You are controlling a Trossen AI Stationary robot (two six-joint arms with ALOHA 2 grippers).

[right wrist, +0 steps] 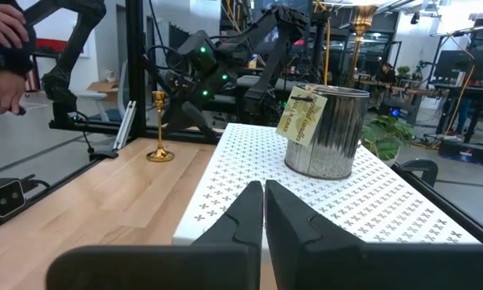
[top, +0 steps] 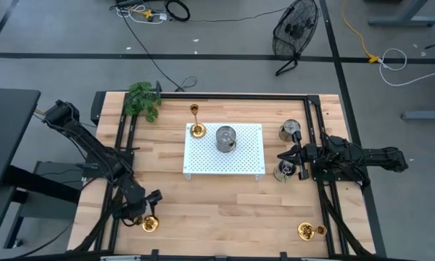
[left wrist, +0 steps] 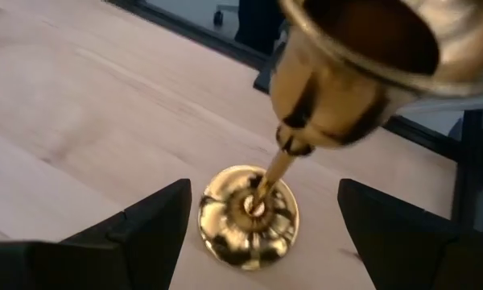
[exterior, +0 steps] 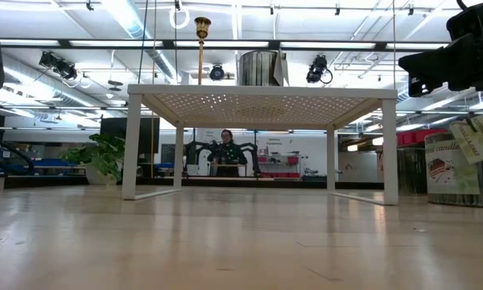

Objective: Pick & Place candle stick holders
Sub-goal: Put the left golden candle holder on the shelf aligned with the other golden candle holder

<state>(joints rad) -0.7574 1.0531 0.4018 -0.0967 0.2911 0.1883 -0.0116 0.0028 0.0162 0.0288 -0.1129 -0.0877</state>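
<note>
A gold candle stick holder (left wrist: 248,216) with a slim stem stands on its round base at the table's near left (top: 151,223). My left gripper (left wrist: 263,192) is open and slants down at it, one finger on either side of the base, touching nothing (top: 142,217). A second tall holder (top: 196,129) stands on the left edge of the white perforated stand (top: 246,156), also seen in the low view (exterior: 201,32). A third holder (top: 307,230) sits at the near right. My right gripper (right wrist: 264,193) is shut and waits level at the table's right (top: 283,155).
A tin can (top: 226,138) with a tag stands mid-stand. Two more tins (top: 290,130) (top: 283,172) stand by the right gripper. A green plant (top: 142,101) is at the far left. Black frame rails run along the table's edges. A person's hands show beyond the table (right wrist: 4,40).
</note>
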